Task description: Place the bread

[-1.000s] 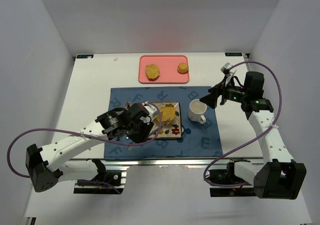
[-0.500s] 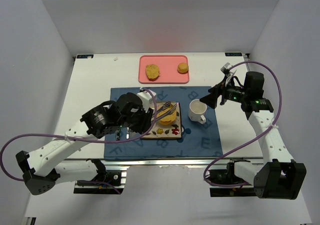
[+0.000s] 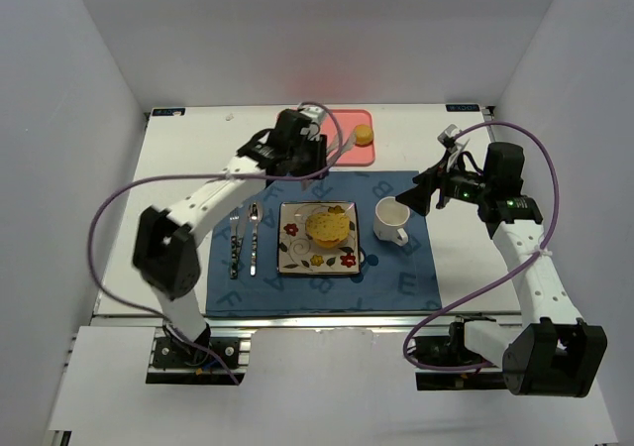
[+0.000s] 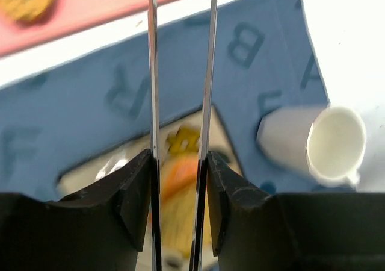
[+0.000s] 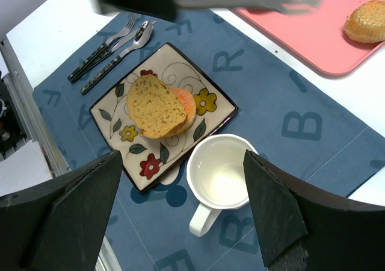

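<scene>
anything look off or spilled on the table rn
Nothing stands out. The bread sits on the plate, its top slice only slightly offset from the piece beneath. The cup stands upright, the fork and knife lie side by side on the mat, and nothing is spilled.

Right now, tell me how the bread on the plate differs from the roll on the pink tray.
The bread is a flat slice, cut face up, over an orange layer; the roll is a rounded, whole bun. The bread lies on the patterned plate on the blue mat, beside the mug; the roll lies on the pink tray, off the mat. Both are golden yellow.
</scene>
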